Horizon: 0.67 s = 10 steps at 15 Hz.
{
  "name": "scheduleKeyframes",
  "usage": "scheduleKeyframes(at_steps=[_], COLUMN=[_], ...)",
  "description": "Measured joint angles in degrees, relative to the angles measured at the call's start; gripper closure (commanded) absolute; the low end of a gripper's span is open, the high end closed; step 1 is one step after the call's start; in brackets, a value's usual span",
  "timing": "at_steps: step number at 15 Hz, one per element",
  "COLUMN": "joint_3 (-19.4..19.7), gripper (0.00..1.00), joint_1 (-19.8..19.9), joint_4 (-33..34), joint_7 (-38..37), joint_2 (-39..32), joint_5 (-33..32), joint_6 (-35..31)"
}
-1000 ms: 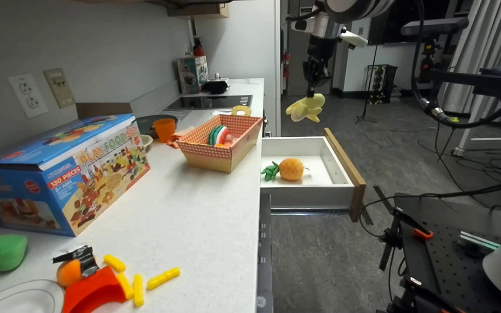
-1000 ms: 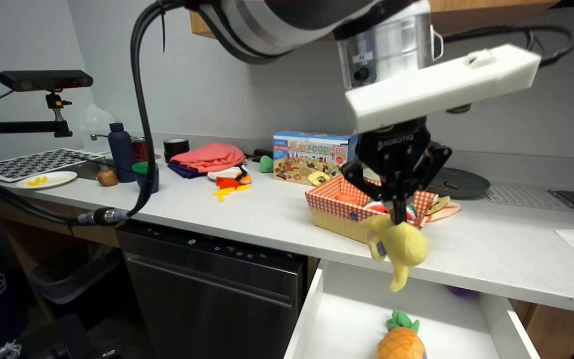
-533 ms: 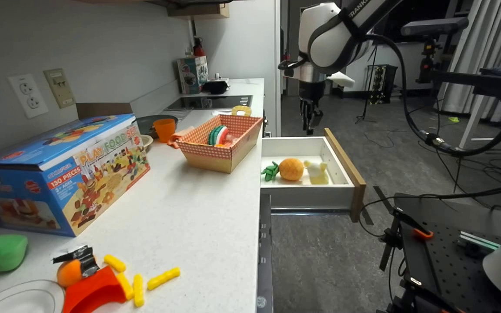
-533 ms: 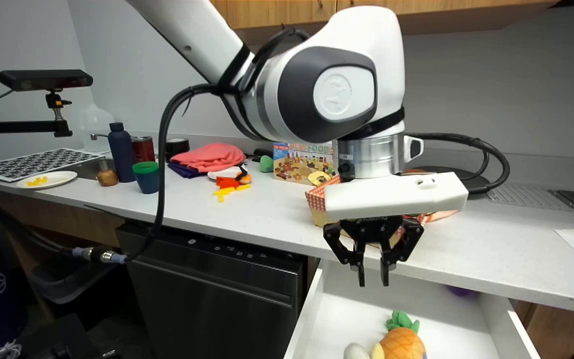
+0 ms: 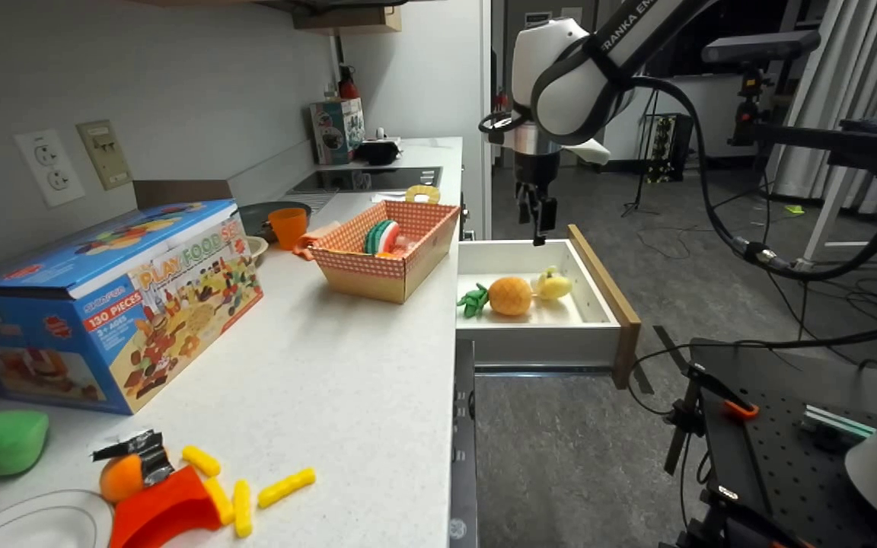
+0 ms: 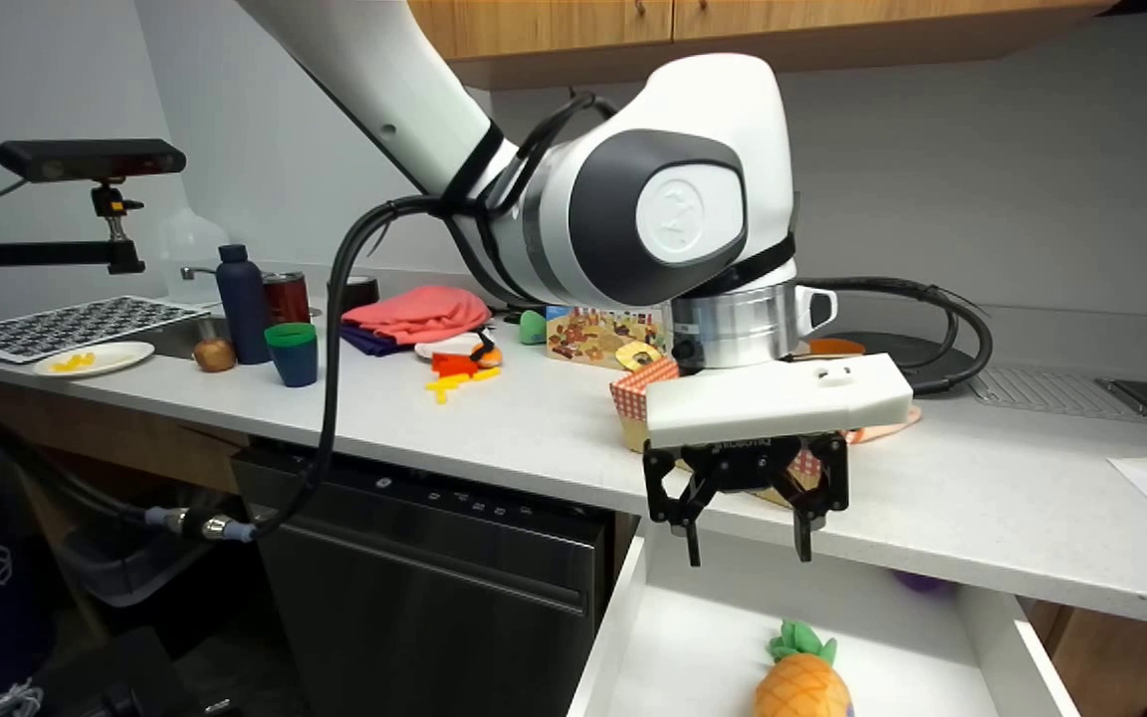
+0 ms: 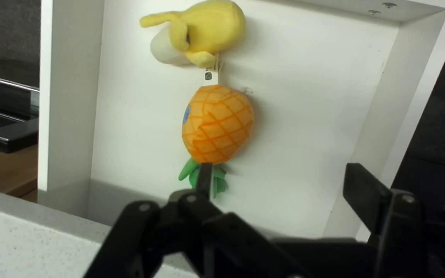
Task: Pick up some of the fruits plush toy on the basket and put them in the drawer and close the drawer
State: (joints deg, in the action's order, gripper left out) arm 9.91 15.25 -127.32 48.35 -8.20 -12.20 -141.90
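The drawer (image 5: 541,352) stands pulled out. Inside, an orange pineapple plush toy (image 7: 218,123) with green leaves lies near a yellow plush toy (image 7: 222,27), which has a pale part. The yellow one does not show in an exterior view where the pineapple plush (image 6: 801,687) is cut by the lower edge. My gripper (image 6: 749,556) hangs above the drawer by the counter edge, its fingers wide apart with nothing between them. In an exterior view the basket (image 5: 366,283), with red-checked lining, holds a watermelon plush toy (image 5: 383,237) and other partly hidden items.
A play food box (image 5: 172,312), an orange cup (image 5: 288,227) and yellow plastic sticks (image 5: 286,487) lie on the white counter (image 5: 332,396). Something purple (image 6: 922,581) shows at the drawer's back, under the counter edge. Cables hang from the arm.
The yellow plush toy has left my gripper, dropped into the drawer and turned over beside the pineapple. My fingers have spread apart, and the gripper stands in a slightly different place.
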Motion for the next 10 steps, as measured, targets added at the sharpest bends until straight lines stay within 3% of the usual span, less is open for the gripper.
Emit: scheduleKeyframes(at_steps=[3,4,6,10], joint_3=[0.0,0.0,0.0,1.4], gripper=[0.13,0.03,0.0,0.0], joint_1=[0.0,0.0,0.0,0.0], joint_4=[0.0,0.0,0.0,0.0], joint_7=[0.0,0.0,0.0,-3.9], joint_2=[0.0,0.0,0.0,0.3], joint_5=[0.0,0.0,0.0,-3.4], joint_6=[0.0,0.0,0.0,0.6])
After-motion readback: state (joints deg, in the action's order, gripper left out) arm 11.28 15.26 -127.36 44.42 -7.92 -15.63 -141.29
